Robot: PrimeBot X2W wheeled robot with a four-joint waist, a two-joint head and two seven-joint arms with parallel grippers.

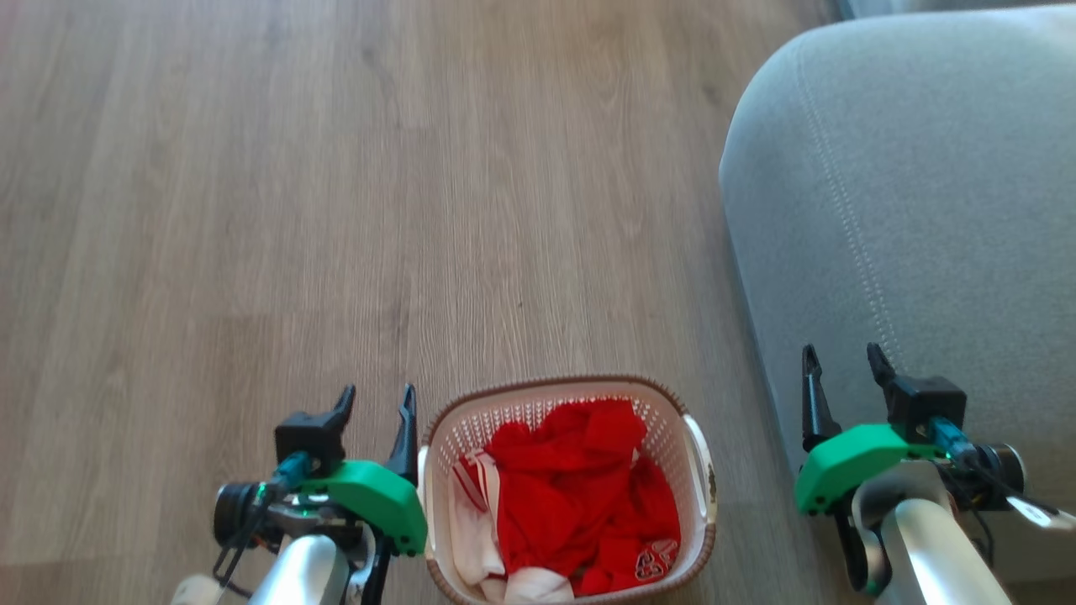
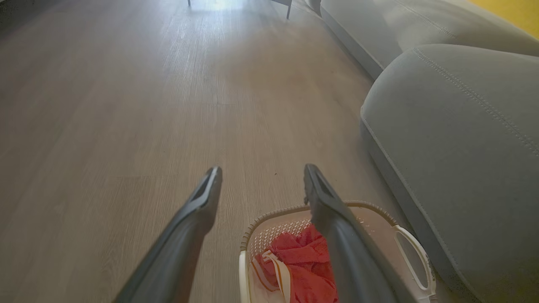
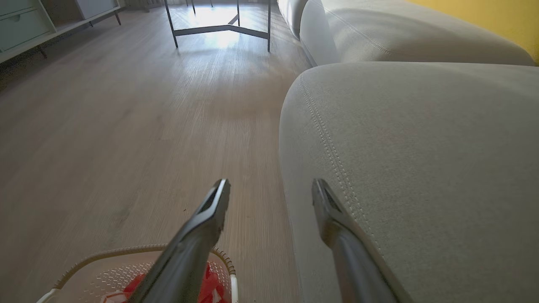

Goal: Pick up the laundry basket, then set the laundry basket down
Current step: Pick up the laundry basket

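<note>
Two open claws beside the laundry basket point(image 1: 555, 383)

Head view: the laundry basket stands on the wooden floor point(image 1: 336, 210) at the lower edge of the picture, between the two arms. Its brown rim is partly cut off by the picture's edge and its white lattice walls show inside. Red clothes point(image 1: 580, 487) fill most of it, and a white cloth point(image 1: 475, 525) with red stripes lies at its left side. The left claw point(image 1: 378, 395) is just beside the left wall of the basket, its two dark fingers apart and holding nothing; I cannot tell whether the nearer finger touches the rim. The right claw point(image 1: 841, 353) is well apart from the basket, in front of the grey sofa point(image 1: 908, 210), and its fingers are also apart and hold nothing.

Left wrist view: the fingers of the left claw point(image 2: 263, 170) are spread wide over the floor point(image 2: 126, 105). The right finger crosses over the basket point(image 2: 269, 214), where the red clothes point(image 2: 303, 261) and one white handle point(image 2: 414, 256) show. The sofa point(image 2: 454, 147) rises at the right.

Right wrist view: the right claw point(image 3: 270, 185) is spread with nothing between its fingers, one finger over the floor point(image 3: 105, 126) and the other over the sofa point(image 3: 421, 168). The basket rim point(image 3: 105, 254) shows at the lower left. A dark table frame point(image 3: 219, 29) stands far away.
</note>
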